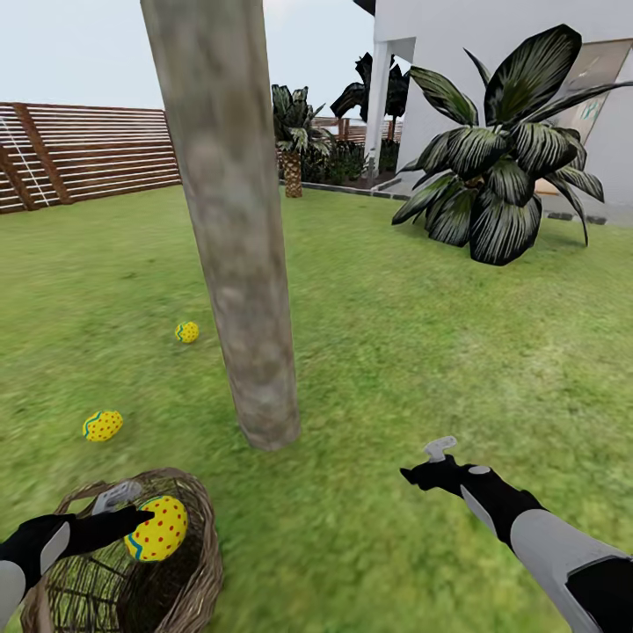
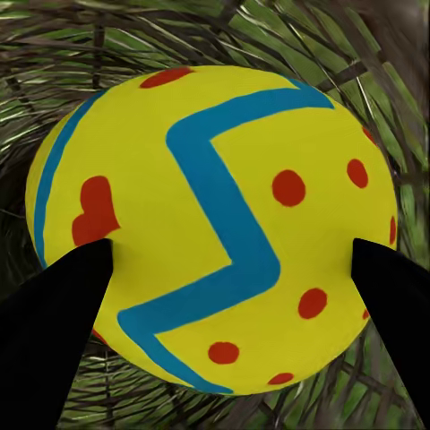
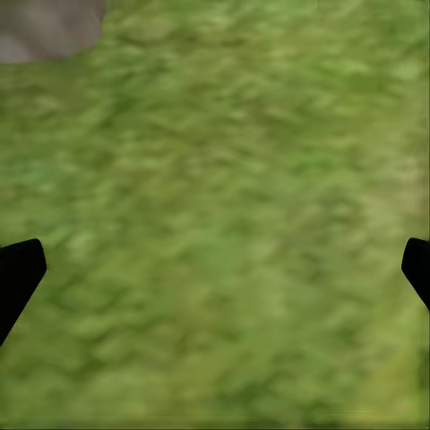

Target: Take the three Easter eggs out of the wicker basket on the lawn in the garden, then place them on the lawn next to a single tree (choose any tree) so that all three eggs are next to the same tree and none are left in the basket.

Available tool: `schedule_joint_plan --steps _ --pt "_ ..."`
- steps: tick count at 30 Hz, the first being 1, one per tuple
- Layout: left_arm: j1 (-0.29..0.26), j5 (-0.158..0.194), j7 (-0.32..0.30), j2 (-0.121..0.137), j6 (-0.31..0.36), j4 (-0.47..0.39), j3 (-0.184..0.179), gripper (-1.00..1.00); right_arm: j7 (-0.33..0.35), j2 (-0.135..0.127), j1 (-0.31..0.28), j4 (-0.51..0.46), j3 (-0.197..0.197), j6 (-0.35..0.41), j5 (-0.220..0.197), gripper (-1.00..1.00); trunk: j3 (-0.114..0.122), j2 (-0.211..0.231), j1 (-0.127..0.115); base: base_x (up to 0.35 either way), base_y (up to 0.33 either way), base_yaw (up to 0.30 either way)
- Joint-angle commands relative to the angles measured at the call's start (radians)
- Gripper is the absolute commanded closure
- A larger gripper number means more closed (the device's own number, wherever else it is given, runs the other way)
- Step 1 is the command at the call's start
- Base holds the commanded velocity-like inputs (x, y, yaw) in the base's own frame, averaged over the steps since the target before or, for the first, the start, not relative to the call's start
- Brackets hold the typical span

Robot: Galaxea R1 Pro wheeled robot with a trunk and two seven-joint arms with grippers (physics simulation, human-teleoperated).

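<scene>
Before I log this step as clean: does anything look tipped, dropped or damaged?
Nothing stands out. The wicker basket stands upright, two Easter eggs rest on the lawn near the tree, and the left gripper holds the third egg.

tree trunk (image 1: pixel 236 229) ahead, lawn (image 1: pixel 422 352) open rightward

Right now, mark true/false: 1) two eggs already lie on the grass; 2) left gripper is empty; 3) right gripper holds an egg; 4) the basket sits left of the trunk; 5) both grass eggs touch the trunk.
1) True: two eggs lie on the lawn.
2) False: the left gripper is shut on the third egg over the wicker basket.
3) False: the right gripper is open above grass.
4) True, left of the tree.
5) False: both lie apart from it.
</scene>
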Motion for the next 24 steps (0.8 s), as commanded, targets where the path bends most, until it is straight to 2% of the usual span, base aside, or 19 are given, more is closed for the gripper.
schedule_joint_plan --steps 1,2,5,6,7,8,10,13,16,18,22,23,24 --pt "0.000 -0.003 -0.003 -0.008 0.009 -0.001 0.007 1.00 0.001 -0.004 0.000 -0.003 0.005 0.016 -0.011 -1.00 0.002 0.007 -0.004 0.000 0.000 0.000" --pt "0.000 -0.004 -0.003 -0.015 0.009 -0.001 0.007 1.00 0.000 -0.007 0.000 -0.004 0.003 0.050 -0.011 -1.00 0.006 0.014 -0.008 0.000 0.000 0.000" --pt "0.000 -0.005 -0.002 -0.026 0.009 0.000 0.007 1.00 -0.009 -0.018 0.000 -0.035 0.003 0.419 -0.002 -1.00 0.015 0.035 -0.019 0.000 0.000 0.000" --pt "0.000 -0.005 -0.002 -0.027 0.009 -0.001 0.007 1.00 -0.015 -0.020 0.000 -0.049 0.005 0.484 0.022 -1.00 0.018 0.042 -0.023 0.000 0.000 0.000" --pt "0.000 -0.005 -0.002 -0.027 0.009 -0.001 0.007 1.00 -0.017 -0.024 0.000 -0.049 0.005 0.507 0.047 -1.00 0.021 0.049 -0.027 0.000 0.000 0.000" --pt "0.000 -0.006 -0.003 -0.027 0.009 -0.001 0.007 1.00 -0.020 -0.031 0.000 -0.045 0.003 0.519 0.064 -1.00 0.024 0.056 -0.031 0.000 0.000 0.000" --pt "0.000 -0.007 -0.004 -0.024 0.009 -0.001 0.007 1.00 -0.006 -0.051 0.000 -0.061 0.000 0.527 0.067 -1.00 0.031 0.070 -0.039 0.000 0.000 0.000" --pt "0.000 -0.007 -0.005 -0.025 0.009 -0.001 0.007 1.00 0.096 -0.114 0.000 -0.084 0.002 0.496 0.062 -1.00 0.040 0.091 -0.050 0.000 0.000 0.000" --pt "0.000 -0.006 -0.004 -0.027 0.009 -0.001 0.006 1.00 0.161 -0.152 0.000 -0.080 0.004 0.455 0.066 -1.00 0.049 0.112 -0.062 0.000 0.000 0.000" --pt "0.000 -0.005 -0.005 -0.027 0.009 -0.001 0.006 1.00 0.227 -0.155 0.000 -0.078 0.006 0.449 0.071 -1.00 0.056 0.126 -0.069 0.000 0.000 0.000" --pt "0.000 -0.005 -0.004 -0.028 0.009 0.000 0.006 1.00 0.217 -0.150 0.000 -0.071 0.007 0.443 0.071 -1.00 0.068 0.154 -0.085 0.000 0.000 0.000" --pt "0.000 -0.005 -0.003 -0.028 0.009 0.001 0.006 1.00 0.149 -0.135 0.000 -0.070 0.007 0.449 0.079 -1.00 0.071 0.161 -0.088 0.000 0.000 0.000" --pt "0.000 -0.005 -0.003 -0.029 0.009 0.001 0.006 1.00 0.041 -0.102 0.000 -0.070 0.006 0.456 0.085 -1.00 0.074 0.168 -0.092 0.000 0.000 0.000"
